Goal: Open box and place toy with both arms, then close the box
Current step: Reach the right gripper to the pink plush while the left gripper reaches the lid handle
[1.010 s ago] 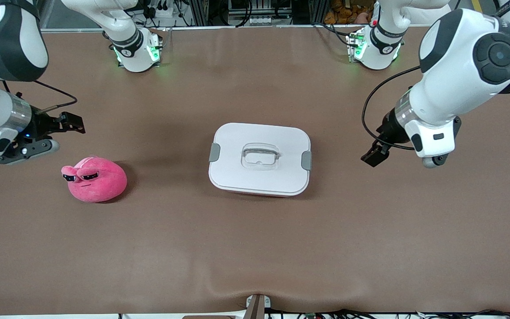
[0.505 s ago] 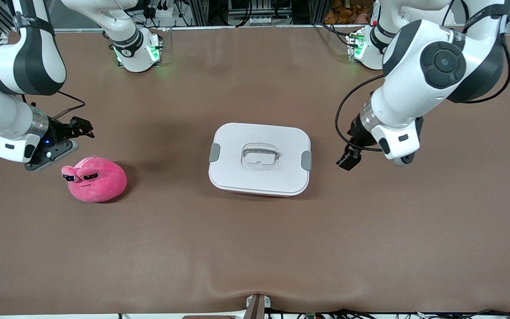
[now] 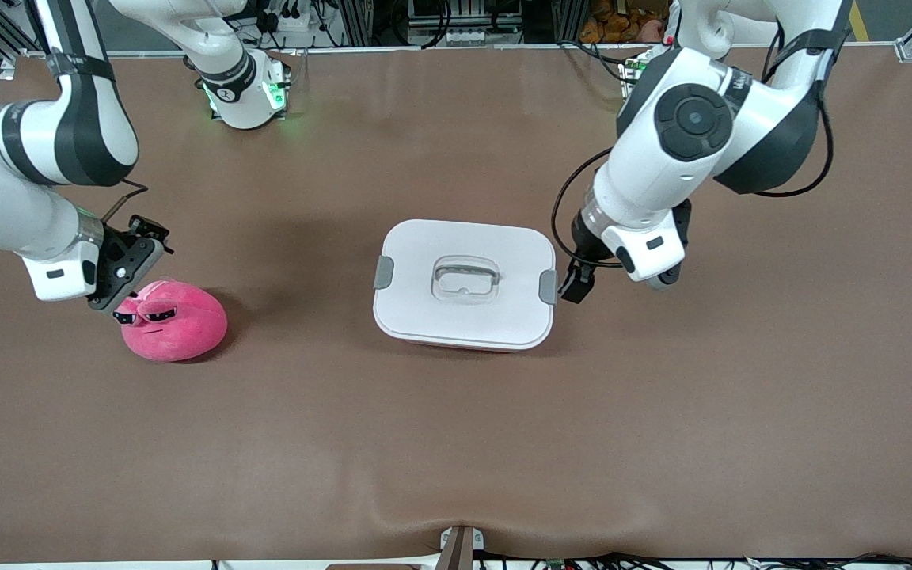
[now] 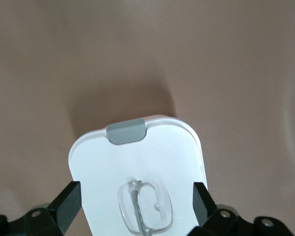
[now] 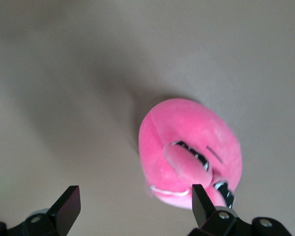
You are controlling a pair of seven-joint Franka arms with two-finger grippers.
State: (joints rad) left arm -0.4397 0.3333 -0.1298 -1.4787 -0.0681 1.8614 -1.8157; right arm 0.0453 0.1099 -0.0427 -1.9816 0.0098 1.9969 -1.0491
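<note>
The box [image 3: 464, 313] sits shut mid-table, white lid [image 3: 468, 253] on, grey clips [image 3: 549, 286] at both short ends, clear handle [image 3: 465, 279] in the middle. My left gripper [image 3: 576, 283] hangs open and empty just off the clip at the left arm's end. The left wrist view shows the lid [image 4: 137, 157], a clip [image 4: 126, 131] and the handle [image 4: 143, 204] between my open left gripper's [image 4: 136, 204] fingers. The pink toy [image 3: 175, 321] lies toward the right arm's end. My right gripper [image 3: 125, 273] hovers open over its edge; the right wrist view shows the toy [image 5: 187, 147] beside one finger [image 5: 202, 204].
A brown mat [image 3: 456, 443] covers the table. The two arm bases [image 3: 246, 91] glow green along the edge farthest from the front camera. A small bracket [image 3: 460, 546] sits at the nearest edge. Bare mat lies between toy and box.
Both arms have swung inward and lower. The left gripper has come in to the box's end clip; the right gripper has turned down over the toy. Box and toy have not moved.
</note>
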